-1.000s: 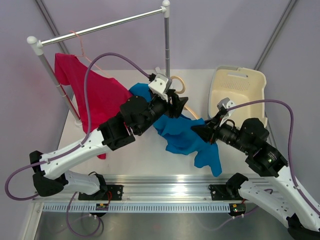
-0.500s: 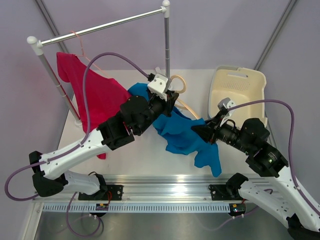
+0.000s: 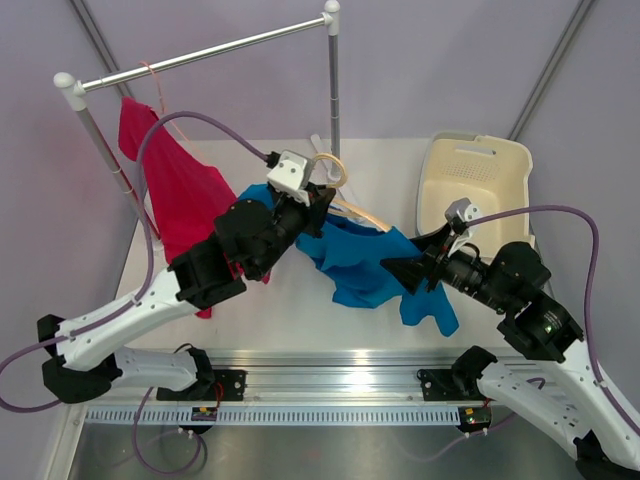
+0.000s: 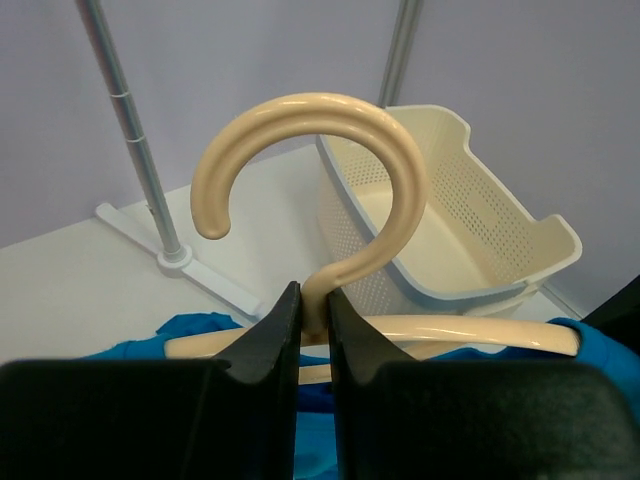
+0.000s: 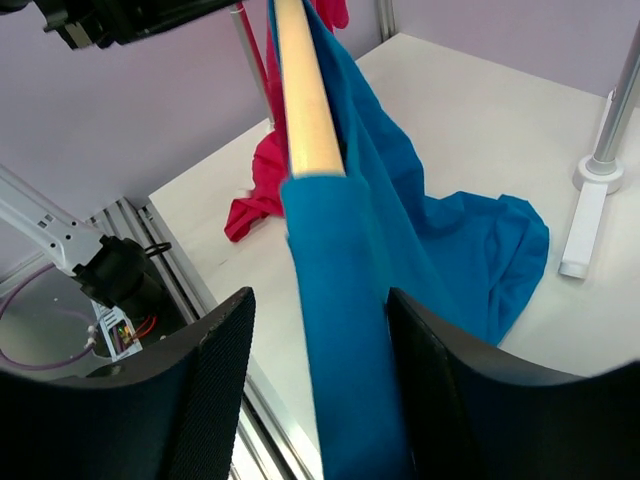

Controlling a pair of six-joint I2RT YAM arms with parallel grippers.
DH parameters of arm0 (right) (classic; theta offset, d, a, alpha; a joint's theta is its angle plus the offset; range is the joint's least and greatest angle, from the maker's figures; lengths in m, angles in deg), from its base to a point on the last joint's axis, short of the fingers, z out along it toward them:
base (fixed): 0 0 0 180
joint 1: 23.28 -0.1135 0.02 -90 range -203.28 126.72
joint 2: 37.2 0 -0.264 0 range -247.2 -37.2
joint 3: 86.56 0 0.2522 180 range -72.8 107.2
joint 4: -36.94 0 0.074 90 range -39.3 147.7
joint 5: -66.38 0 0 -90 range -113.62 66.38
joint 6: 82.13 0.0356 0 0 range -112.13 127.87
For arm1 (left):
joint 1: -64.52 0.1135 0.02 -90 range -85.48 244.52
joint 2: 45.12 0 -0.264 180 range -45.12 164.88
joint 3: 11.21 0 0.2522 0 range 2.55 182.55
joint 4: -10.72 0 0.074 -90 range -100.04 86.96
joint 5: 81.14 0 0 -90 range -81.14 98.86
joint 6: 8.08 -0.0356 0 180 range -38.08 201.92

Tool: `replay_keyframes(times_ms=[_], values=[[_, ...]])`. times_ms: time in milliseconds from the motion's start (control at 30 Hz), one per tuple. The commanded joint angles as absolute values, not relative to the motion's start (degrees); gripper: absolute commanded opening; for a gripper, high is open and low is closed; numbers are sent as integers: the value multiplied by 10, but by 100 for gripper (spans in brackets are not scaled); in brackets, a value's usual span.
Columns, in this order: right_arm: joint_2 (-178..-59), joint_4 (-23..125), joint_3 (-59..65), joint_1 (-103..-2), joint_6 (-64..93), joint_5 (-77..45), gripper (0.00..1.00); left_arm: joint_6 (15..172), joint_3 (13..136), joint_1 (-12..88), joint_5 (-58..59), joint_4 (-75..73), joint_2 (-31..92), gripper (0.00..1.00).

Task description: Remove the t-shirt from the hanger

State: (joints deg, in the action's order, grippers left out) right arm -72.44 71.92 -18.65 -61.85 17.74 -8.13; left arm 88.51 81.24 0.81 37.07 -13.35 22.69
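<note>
The blue t-shirt (image 3: 360,265) hangs on a cream plastic hanger (image 3: 335,170) held above the table. My left gripper (image 3: 316,197) is shut on the hanger's neck just below the hook, as the left wrist view shows (image 4: 312,300). The hanger (image 4: 400,180) has one bare arm end, with blue cloth (image 4: 200,330) below it. My right gripper (image 3: 405,268) is open, its jaws wide on either side of the shirt's shoulder (image 5: 400,240) and the hanger arm (image 5: 305,100). A sleeve dangles below it.
A red t-shirt (image 3: 170,190) hangs from the metal rack's rail (image 3: 200,52) at the left. The rack's right pole (image 3: 333,90) and its foot (image 5: 585,225) stand behind the hanger. A cream laundry basket (image 3: 480,175) sits at the back right.
My left arm has pulled the hanger to the left. The right gripper has barely moved, and the blue shirt is stretched out between the two.
</note>
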Motion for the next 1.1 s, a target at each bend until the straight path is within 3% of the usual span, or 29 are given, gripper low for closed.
replay_keyframes(times_ms=[0,267,367,400,433,467,533,600,800,1067], values=[[-713,735,-183,-618,182,-70,63,897,804,5,431,-86,169,0],[-673,752,-221,-617,191,-102,79,889,800,5,461,-126,132,0],[-666,764,-229,-618,205,-123,78,882,797,5,482,-135,126,0],[-660,759,-239,-618,212,-131,67,881,796,5,495,-138,125,0],[-658,756,-239,-618,212,-136,67,881,796,5,498,-138,123,0],[-654,755,-249,-618,218,-140,52,880,795,5,499,-138,120,0],[-644,756,-259,-618,227,-173,32,882,793,6,505,-146,110,0],[-632,757,-264,-618,246,-231,0,880,783,5,526,-146,96,0],[-659,801,-218,-618,275,-384,0,874,810,6,589,-191,60,0],[-674,795,-213,-618,300,-398,0,925,831,6,547,-218,0,0]])
